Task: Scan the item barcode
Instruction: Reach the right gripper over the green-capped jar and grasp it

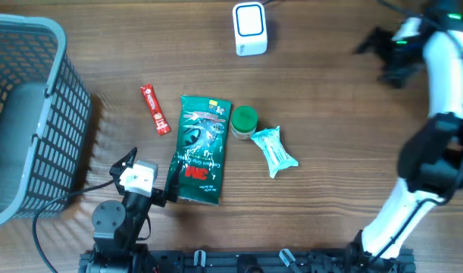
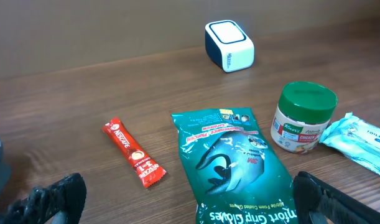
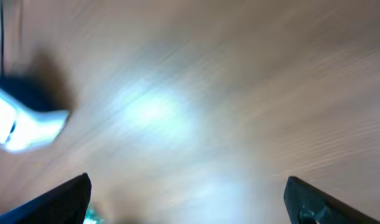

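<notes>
Overhead view: neither arm holds anything. Your left gripper [image 2: 186, 202] stands fully open and empty just short of the green foil glove pack [image 1: 202, 149]. Your right gripper [image 3: 188, 202] is also spread wide and empty, well away to the right of the white-and-blue box scanner [image 1: 250, 29].

The candidate items all lie mid-table: the glove pack, a red stick sachet [image 1: 155, 110], a green-lidded white jar [image 1: 244, 121] and a pale blue tissue packet [image 1: 275, 150].

Hazards, as judged:
- The glove pack lies flat, so your fingers may skid over it rather than catch an edge.
- The jar sits against both the pack and the packet, so a nudge could shove or topple it.
- No barcode is visible, so you may present the wrong face.
- The right wrist view is blurred, so do not aim by it.

Surface: a brown wood-grain table [image 1: 345, 136] with soft glare. A grey mesh basket [image 1: 61, 91] stands at the left edge. Nothing beyond the tabletop is shown.
</notes>
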`<action>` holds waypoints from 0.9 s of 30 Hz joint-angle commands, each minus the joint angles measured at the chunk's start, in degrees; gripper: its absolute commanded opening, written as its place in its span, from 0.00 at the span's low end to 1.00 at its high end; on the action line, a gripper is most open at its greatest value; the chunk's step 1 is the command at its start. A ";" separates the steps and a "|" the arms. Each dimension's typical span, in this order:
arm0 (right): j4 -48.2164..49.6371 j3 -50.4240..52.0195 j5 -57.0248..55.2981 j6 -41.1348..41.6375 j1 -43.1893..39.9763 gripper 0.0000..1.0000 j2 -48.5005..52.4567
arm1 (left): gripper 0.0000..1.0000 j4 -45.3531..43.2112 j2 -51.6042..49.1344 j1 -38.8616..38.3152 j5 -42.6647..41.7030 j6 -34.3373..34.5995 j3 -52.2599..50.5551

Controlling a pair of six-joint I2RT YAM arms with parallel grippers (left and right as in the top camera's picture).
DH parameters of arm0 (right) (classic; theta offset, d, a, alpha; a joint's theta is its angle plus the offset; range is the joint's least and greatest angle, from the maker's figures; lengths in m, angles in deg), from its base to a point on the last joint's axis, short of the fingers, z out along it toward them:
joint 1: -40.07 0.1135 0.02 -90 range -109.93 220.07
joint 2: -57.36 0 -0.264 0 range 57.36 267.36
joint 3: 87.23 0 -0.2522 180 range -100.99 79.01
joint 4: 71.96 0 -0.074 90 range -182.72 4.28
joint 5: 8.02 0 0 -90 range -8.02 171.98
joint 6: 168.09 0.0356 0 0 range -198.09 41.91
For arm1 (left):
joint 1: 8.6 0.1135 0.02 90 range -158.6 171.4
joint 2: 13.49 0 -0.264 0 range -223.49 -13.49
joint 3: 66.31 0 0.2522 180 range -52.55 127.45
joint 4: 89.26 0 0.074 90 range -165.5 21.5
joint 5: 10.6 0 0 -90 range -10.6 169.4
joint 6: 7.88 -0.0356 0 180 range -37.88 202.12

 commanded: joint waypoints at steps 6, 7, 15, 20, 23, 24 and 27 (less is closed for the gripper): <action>-2.51 0.46 3.63 15.23 27.76 1.00 -1.25 | 1.00 -0.07 0.20 -0.17 -0.87 -0.87 -0.26; -1.25 0.63 -1.20 19.34 30.34 1.00 -1.25 | 1.00 -0.07 0.20 -0.17 -0.87 -0.87 -0.26; -1.44 0.79 -15.85 24.20 41.11 1.00 4.07 | 1.00 -0.07 0.20 -0.17 -0.87 -0.87 -0.26; -3.19 0.79 -17.51 23.91 41.77 1.00 7.15 | 1.00 -0.07 0.20 -0.17 -0.87 -0.87 -0.26; -4.48 0.79 -17.51 23.71 42.95 0.99 8.81 | 1.00 -0.07 0.20 -0.17 -0.87 -0.87 -0.26; -4.70 0.79 -17.49 22.75 43.34 0.96 9.16 | 1.00 -0.07 0.20 -0.17 -0.87 -0.90 -0.26; -6.21 0.79 -17.29 20.74 44.44 0.77 9.42 | 1.00 -0.07 0.20 -0.17 -0.87 -0.87 -0.26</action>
